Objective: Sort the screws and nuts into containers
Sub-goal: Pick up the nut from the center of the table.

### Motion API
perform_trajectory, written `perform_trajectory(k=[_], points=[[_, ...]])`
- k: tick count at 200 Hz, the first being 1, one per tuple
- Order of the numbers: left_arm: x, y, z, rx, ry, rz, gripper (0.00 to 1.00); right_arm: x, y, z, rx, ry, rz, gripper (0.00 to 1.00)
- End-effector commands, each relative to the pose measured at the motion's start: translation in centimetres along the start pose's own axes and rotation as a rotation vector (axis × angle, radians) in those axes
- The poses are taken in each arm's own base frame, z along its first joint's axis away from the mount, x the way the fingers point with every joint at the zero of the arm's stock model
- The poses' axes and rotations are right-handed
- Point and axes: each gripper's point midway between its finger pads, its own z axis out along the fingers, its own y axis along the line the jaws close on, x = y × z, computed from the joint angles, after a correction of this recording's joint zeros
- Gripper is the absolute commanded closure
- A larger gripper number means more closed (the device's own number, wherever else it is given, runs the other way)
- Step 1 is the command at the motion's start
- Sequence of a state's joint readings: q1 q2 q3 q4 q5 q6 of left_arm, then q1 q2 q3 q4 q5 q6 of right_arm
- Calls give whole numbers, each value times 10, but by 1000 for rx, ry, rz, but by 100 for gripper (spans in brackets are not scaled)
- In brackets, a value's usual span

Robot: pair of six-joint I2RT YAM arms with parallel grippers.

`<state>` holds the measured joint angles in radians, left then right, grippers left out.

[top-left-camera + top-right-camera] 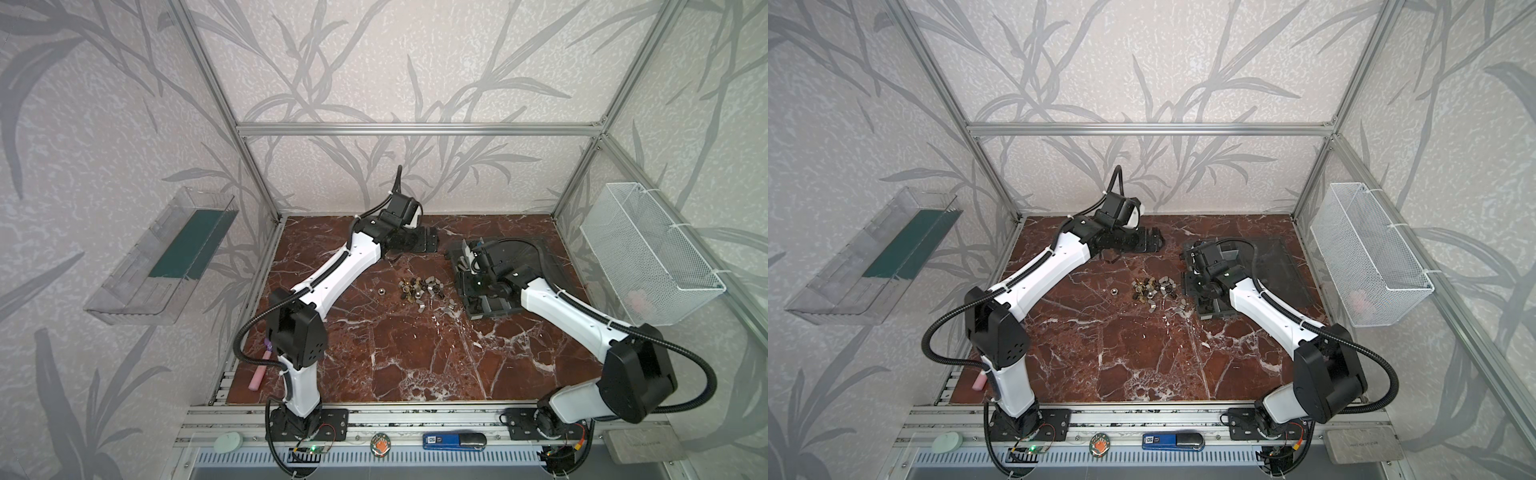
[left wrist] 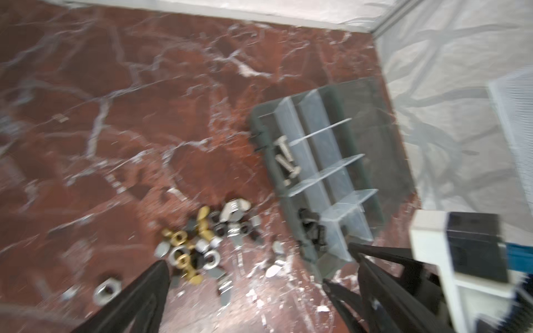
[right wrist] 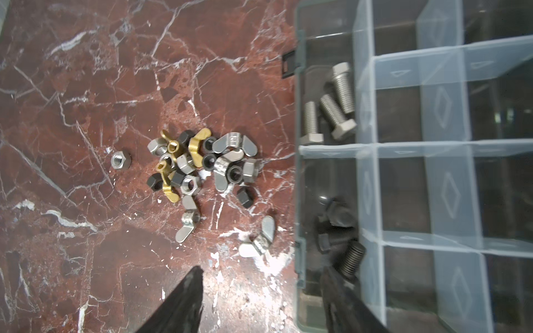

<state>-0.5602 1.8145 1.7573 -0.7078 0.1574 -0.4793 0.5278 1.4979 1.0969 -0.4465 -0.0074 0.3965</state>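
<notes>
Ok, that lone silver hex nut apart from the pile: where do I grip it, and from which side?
Come straight down and close across two opposite flats of the hex nut. It lies flat on the marble tabletop, hole up, so only its low outer faces offer a grip. It sits clear of the pile, so there should be room either side.

I find no words or numbers I can read. The white label on the blue gadget (image 1: 454, 440) at my front rail is too small, and the lettering on the grey box (image 1: 642, 445) is too faint. A silver wing nut (image 3: 235, 143) bears a blurred stamped mark. The clear dividers (image 3: 442, 104) carry embossed diamonds.
</notes>
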Motion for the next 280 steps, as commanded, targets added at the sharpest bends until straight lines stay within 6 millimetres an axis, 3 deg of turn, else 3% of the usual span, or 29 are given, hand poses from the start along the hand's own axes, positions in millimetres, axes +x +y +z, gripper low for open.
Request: perform_trajectory(k=[1, 41, 66, 108, 139, 175, 210, 280], points=[[11, 33, -32, -159, -46, 30, 0, -4, 14, 11, 14, -6, -37, 35], [48, 60, -57, -201, -77, 86, 1, 4, 39, 41, 0, 50, -78, 35], [74, 84, -66, -216, -111, 18, 0, 4, 45, 62, -1, 97, -89, 35], [102, 98, -62, -182, -14, -41, 0, 5, 43, 92, 60, 173, -149, 37], [108, 93, -47, -101, 44, -98, 0, 14, 31, 106, 122, 214, -178, 39], [106, 80, -34, 10, 51, -131, 1, 17, 12, 108, 218, 225, -190, 43], [106, 72, -28, 70, 71, -147, 1, 14, 6, 112, 258, 227, -203, 44], [108, 68, -25, 101, 80, -151, 1, 4, -4, 124, 271, 230, -176, 58]])
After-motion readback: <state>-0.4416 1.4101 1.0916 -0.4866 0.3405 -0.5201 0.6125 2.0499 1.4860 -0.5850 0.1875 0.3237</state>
